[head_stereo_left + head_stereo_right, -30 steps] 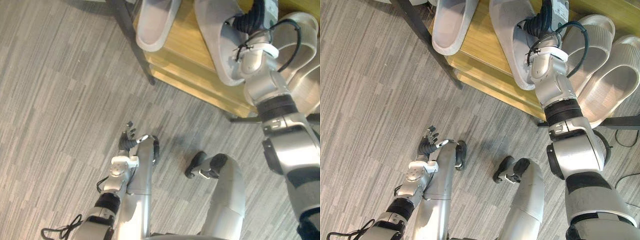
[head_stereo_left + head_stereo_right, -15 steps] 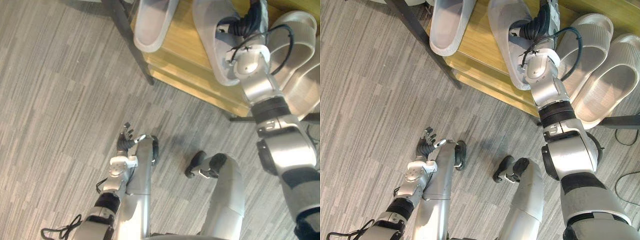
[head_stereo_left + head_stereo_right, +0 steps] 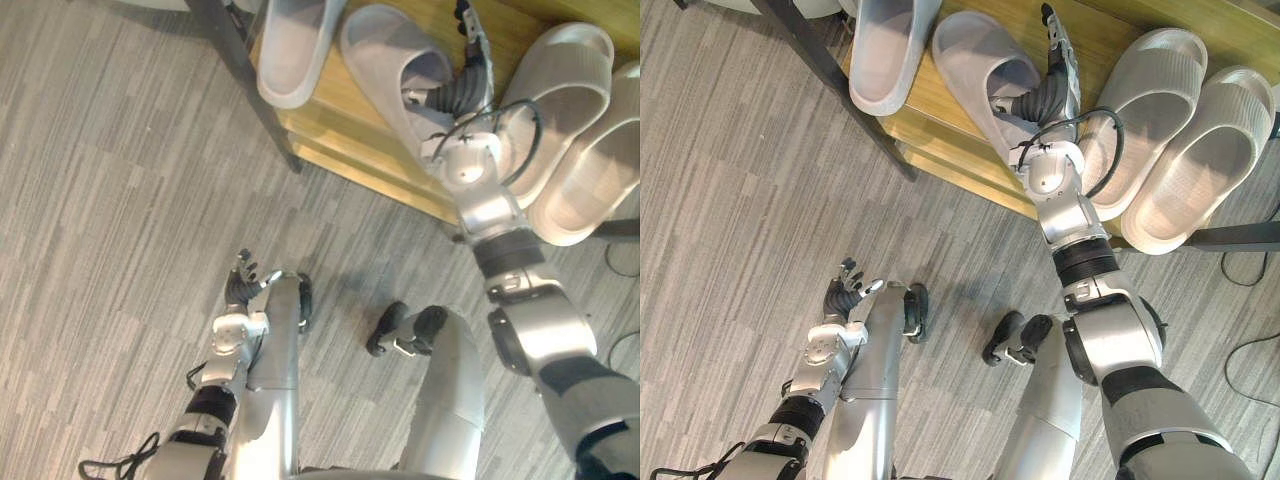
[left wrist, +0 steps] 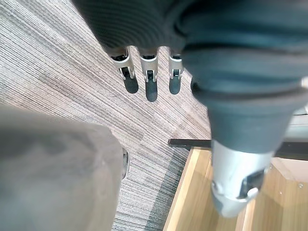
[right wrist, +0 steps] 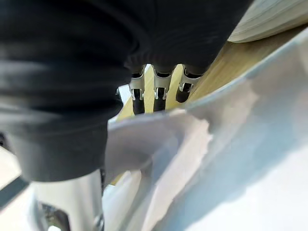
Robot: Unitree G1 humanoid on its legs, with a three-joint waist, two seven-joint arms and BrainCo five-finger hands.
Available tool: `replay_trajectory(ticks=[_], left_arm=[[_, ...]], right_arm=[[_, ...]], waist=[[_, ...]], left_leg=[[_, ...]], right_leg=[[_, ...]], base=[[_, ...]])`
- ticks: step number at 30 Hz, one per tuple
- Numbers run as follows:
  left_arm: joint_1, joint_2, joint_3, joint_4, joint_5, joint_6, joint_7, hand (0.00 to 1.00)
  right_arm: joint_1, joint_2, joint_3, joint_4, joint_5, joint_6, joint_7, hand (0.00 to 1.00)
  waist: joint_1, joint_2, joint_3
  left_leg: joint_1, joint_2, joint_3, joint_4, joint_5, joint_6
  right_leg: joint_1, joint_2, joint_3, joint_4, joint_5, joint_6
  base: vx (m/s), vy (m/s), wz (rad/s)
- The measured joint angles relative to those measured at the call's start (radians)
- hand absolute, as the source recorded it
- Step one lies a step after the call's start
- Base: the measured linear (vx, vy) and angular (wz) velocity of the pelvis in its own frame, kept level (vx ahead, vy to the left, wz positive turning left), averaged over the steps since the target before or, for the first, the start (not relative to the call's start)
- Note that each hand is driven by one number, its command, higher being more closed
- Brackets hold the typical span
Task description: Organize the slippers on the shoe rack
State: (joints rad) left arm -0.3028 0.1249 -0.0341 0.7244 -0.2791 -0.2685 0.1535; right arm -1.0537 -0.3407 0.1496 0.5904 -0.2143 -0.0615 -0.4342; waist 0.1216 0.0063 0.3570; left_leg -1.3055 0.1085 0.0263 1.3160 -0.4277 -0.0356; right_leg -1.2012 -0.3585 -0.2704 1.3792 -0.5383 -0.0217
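Fingers of the right hand were straight & released, gripping nothing, dark tips pointing across the wooden shelf toward the back of the shoe rack. In the right wrist view they reached out past a pale slipper edge, w/ bare wood beyond. The hand lay beside the angled slipper, thumb in its foot opening; couldn't tell if the palm actually touched it. That slipper, light grey, sat on the shelf skewed, toe toward the rack's left & heel end overhanging the front edge by the wrist.

Just left of it, w/ a strip of bare wood btwn, the leftmost slipper lay roughly straight, its heel past the shelf's front edge. Right of the hand, a matching pair lay side by side & touching: near slipper just beside the wrist, far slipper outermost. The same shelf carried the pair. A dark frame leg ran down the rack's left corner.

The left hand hung low over the grey carpet floor, well apart from the rack, fingers relaxed & spread, empty. The left wrist view showed them straight above the carpet, w/ a wooden shelf corner & dark bar further off.
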Motion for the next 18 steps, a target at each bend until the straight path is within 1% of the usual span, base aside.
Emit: replay_trajectory(ticks=[2, 3, 4, 6, 9, 14, 18], left_arm=[[0.000, 0.000, 0.005, 0.003, 0.000, 0.002, 0.000, 0.00], [0.000, 0.000, 0.006, 0.008, 0.000, 0.011, 0.000, 0.00], [0.000, 0.000, 0.006, 0.010, 0.000, 0.012, 0.000, 0.00], [0.000, 0.000, 0.008, 0.014, 0.000, 0.014, 0.000, 0.00], [0.000, -0.002, 0.015, 0.014, 0.000, 0.016, -0.001, 0.00], [0.000, -0.003, 0.017, 0.014, 0.000, 0.018, -0.001, 0.00], [0.000, -0.004, 0.019, 0.014, 0.000, 0.018, -0.001, 0.00]], right_arm=[[0.015, 0.030, -0.036, -0.018, 0.034, 0.000, -0.001, 0.00], [0.028, 0.053, -0.065, -0.028, 0.067, 0.000, -0.002, 0.00], [0.029, 0.057, -0.071, -0.028, 0.075, 0.000, -0.002, 0.00], [0.035, 0.079, -0.098, -0.029, 0.146, -0.010, -0.006, 0.00], [0.035, 0.110, -0.127, -0.029, 0.202, -0.013, -0.015, 0.00], [0.034, 0.146, -0.181, -0.029, 0.295, -0.036, -0.035, 0.00], [0.033, 0.148, -0.204, -0.028, 0.357, -0.046, -0.046, 0.00]], waist=[[-0.001, -0.001, 0.000], [-0.002, -0.001, 0.001], [-0.002, -0.002, 0.001], [-0.002, -0.003, 0.001], [-0.002, -0.003, 0.001], [-0.001, -0.003, 0.001], [-0.001, -0.003, 0.001]], left_leg=[[0.005, 0.002, 0.001, -0.006, 0.000, -0.001], [0.014, 0.003, 0.002, -0.011, 0.000, -0.001], [0.017, 0.003, 0.002, -0.013, 0.000, -0.001], [0.022, 0.004, 0.003, -0.020, 0.002, -0.003], [0.022, 0.005, 0.003, -0.022, 0.002, -0.003], [0.022, 0.005, 0.002, -0.022, 0.002, -0.003], [0.022, 0.005, 0.000, -0.023, 0.002, -0.003]], right_leg=[[0.004, 0.003, -0.001, -0.007, 0.002, -0.003], [0.013, 0.004, -0.001, -0.010, 0.002, -0.003], [0.015, 0.004, -0.002, -0.012, 0.002, -0.003], [0.019, 0.007, -0.002, -0.020, 0.003, -0.003], [0.019, 0.009, -0.003, -0.023, 0.003, -0.003], [0.020, 0.009, -0.003, -0.023, 0.003, -0.003], [0.022, 0.009, -0.007, -0.025, 0.003, -0.003]], base=[[0.05, -0.009, -0.03], [0.06, -0.011, -0.01], [0.05, -0.009, 0.00], [0.04, -0.004, -0.02], [0.04, -0.001, -0.01], [0.02, 0.001, 0.00], [0.00, 0.000, 0.00]])
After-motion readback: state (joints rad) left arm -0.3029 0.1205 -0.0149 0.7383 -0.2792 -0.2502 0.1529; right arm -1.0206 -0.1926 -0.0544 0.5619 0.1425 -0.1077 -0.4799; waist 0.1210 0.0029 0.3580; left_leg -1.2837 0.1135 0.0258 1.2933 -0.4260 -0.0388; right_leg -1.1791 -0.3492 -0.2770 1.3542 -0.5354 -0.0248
